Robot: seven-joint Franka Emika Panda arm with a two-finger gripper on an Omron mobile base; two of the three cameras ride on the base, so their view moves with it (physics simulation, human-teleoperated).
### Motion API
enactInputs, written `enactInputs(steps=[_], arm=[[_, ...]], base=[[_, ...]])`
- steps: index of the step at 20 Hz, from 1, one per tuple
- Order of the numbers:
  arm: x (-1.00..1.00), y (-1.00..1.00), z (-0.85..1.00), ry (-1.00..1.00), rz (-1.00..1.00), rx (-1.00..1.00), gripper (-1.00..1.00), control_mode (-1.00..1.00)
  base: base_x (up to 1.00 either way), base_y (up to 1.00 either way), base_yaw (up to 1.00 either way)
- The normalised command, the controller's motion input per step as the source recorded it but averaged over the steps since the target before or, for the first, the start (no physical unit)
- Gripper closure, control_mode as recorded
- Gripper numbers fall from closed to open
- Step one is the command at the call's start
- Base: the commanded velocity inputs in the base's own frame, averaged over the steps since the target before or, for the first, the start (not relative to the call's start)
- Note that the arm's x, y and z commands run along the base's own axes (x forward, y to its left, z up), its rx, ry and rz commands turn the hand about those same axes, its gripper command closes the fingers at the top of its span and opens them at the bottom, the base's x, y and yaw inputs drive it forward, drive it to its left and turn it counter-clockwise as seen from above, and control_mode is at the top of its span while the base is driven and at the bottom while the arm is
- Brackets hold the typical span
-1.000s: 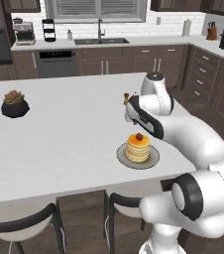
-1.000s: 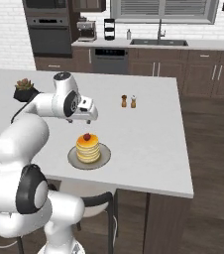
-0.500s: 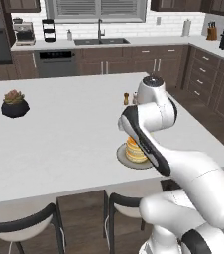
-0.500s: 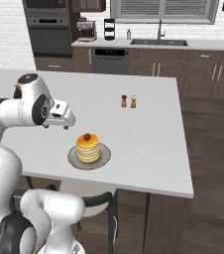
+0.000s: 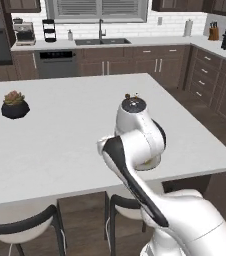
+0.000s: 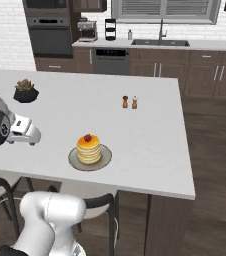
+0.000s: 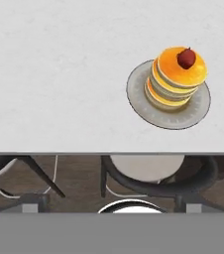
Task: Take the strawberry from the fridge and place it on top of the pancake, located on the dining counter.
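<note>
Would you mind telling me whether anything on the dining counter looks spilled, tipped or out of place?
Nothing stands out. The strawberry sits on top of the pancake stack, which stands upright on its plate. The two shakers and the potted plant stand upright too.

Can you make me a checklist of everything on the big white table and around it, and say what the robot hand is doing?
Surface: dining counter, plain white.
Job's things: strawberry sits on top of the pancake stack, on a grey plate near the counter's front edge.
Clutter: two small shakers side by side mid-counter; potted plant in a dark bowl towards the far left.
Grippers: gripper open, holding nothing, up above the counter's edge and off to the left of the plate.
Cables: thin white ones on the floor by the stools.
Surroundings: dark stools under the counter's front edge; sink, oven and brown cabinets along the back wall.
</note>
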Motion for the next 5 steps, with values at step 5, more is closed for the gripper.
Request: enactInputs(steps=[5], arm=[[-0.17,0.68,0.0,0.19,0.0,-0.08,-1.0,-1.0]], base=[[0.0,0.0,0.0]])
